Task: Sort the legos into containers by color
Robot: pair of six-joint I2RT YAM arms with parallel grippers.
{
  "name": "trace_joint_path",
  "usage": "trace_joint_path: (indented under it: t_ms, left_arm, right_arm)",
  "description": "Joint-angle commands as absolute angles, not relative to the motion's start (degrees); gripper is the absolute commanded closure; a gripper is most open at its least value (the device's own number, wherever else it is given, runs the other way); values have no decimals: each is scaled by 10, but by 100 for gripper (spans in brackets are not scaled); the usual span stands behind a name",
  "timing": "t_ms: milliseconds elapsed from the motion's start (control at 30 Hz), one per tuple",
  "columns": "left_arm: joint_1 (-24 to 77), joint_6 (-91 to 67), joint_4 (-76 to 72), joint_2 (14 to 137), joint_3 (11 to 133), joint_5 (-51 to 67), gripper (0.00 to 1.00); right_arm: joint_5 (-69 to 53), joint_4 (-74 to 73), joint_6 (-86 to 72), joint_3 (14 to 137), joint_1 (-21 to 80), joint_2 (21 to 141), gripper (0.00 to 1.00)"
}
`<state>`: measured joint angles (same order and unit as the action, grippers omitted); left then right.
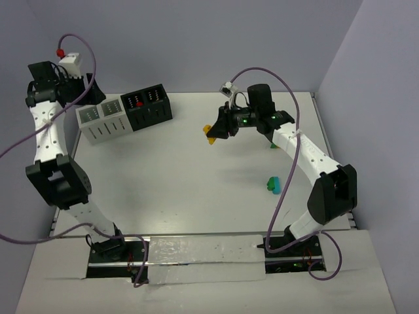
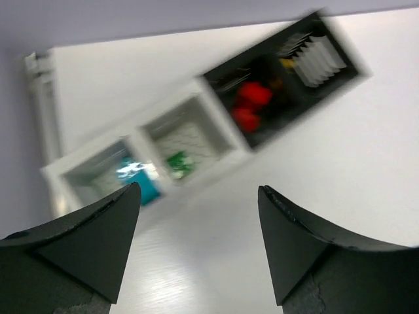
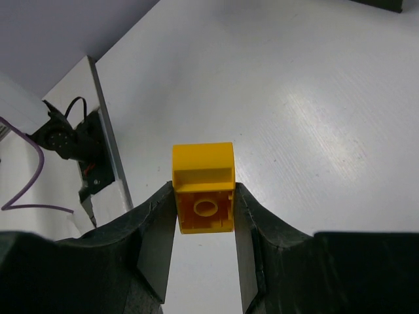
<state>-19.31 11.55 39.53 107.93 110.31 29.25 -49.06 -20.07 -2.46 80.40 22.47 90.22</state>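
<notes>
My right gripper [image 1: 218, 129] is shut on a yellow lego [image 1: 211, 135] and holds it above the table, right of the containers. In the right wrist view the yellow lego [image 3: 203, 186] sits squeezed between the fingertips [image 3: 160, 222], hollow underside toward the camera. My left gripper [image 1: 91, 88] hovers open and empty behind the white container [image 1: 101, 121]. In the left wrist view the white container [image 2: 196, 140] holds a teal lego [image 2: 141, 182] and a green lego [image 2: 178, 163]. The black container [image 2: 340, 82] holds red legos [image 2: 252, 104]. A teal-and-green lego cluster [image 1: 273, 185] lies on the table at the right.
The black container [image 1: 147, 104] stands beside the white one at the back left. A small green piece [image 1: 272, 145] shows under the right forearm. Purple cables loop off both arms. Walls close the table at the back and right.
</notes>
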Motion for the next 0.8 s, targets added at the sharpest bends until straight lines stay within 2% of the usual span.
trace_joint_path:
  t_ms: [0, 100, 167, 233, 333, 567, 767]
  left_arm:
    - [-110, 25, 347, 912, 981, 450, 19]
    - [-48, -79, 301, 822, 864, 439, 19]
    - [30, -142, 259, 778, 807, 428, 16]
    - [61, -184, 225, 756, 779, 424, 9]
    - [102, -260, 187, 724, 733, 439, 4]
    - [144, -319, 154, 727, 664, 484, 13]
    - [164, -326, 148, 737, 648, 483, 15]
  right_arm:
    - [-468, -147, -18, 782, 255, 861, 100]
    - [-420, -163, 24, 780, 288, 853, 100]
    - [-372, -162, 58, 769, 317, 841, 100]
    - [-338, -176, 88, 772, 335, 840, 100]
    - [-319, -181, 102, 778, 356, 843, 100]
    - [-291, -208, 125, 820, 388, 854, 100]
    - [-279, -224, 135, 833, 406, 856, 100]
